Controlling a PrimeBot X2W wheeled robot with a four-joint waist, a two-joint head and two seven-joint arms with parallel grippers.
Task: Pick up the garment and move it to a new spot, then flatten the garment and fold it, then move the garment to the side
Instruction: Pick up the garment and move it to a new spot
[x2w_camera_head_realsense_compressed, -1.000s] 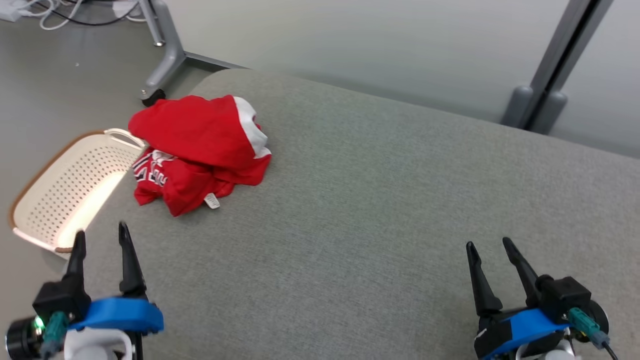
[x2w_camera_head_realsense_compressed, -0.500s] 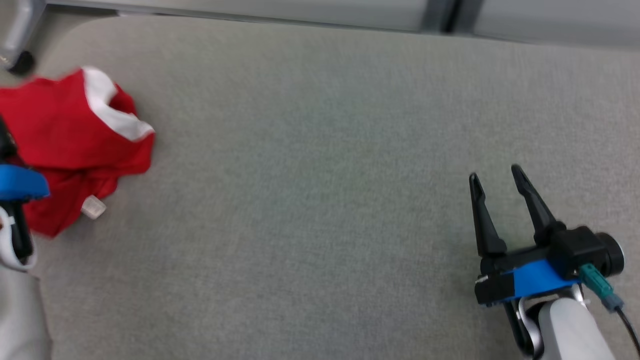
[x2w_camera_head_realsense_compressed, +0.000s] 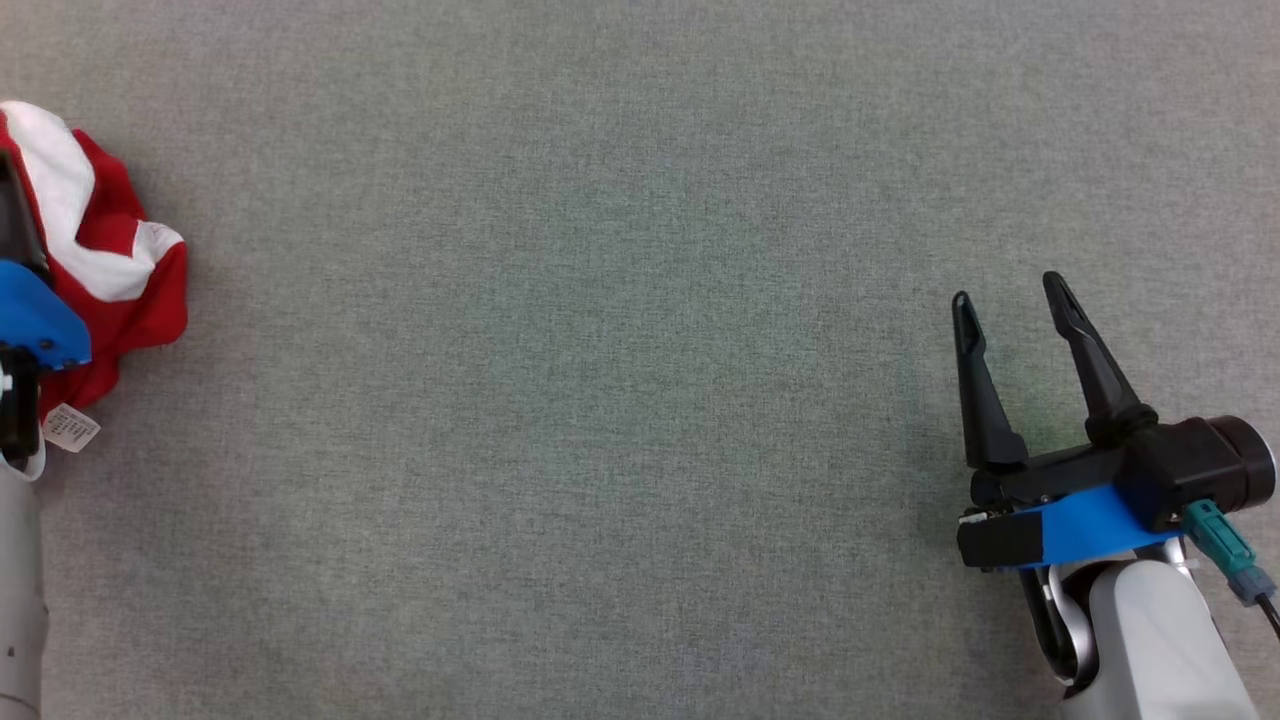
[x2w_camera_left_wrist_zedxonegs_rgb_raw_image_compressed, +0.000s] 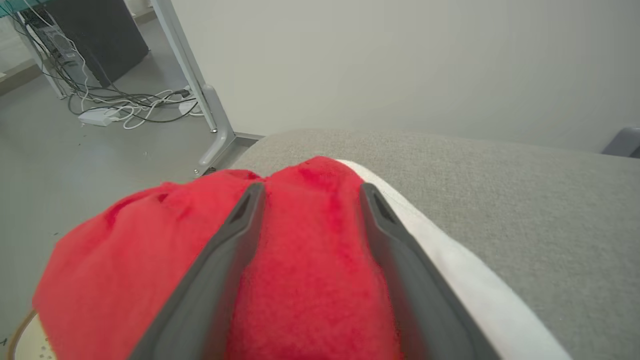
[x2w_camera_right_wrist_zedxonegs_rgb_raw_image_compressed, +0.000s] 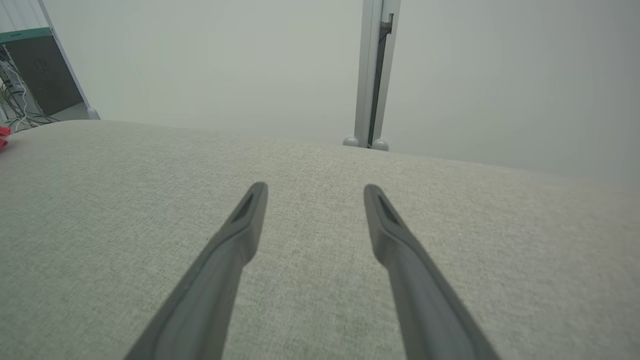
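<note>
Open grey cushion (x2w_camera_head_realsense_compressed: 600, 400) across the middle, crumpled red garment (x2w_camera_head_realsense_compressed: 150, 295) as obstacle at its left edge

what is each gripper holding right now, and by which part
Nothing is held. The left gripper is open over the red garment; the right gripper is open over the grey cushion.
</note>
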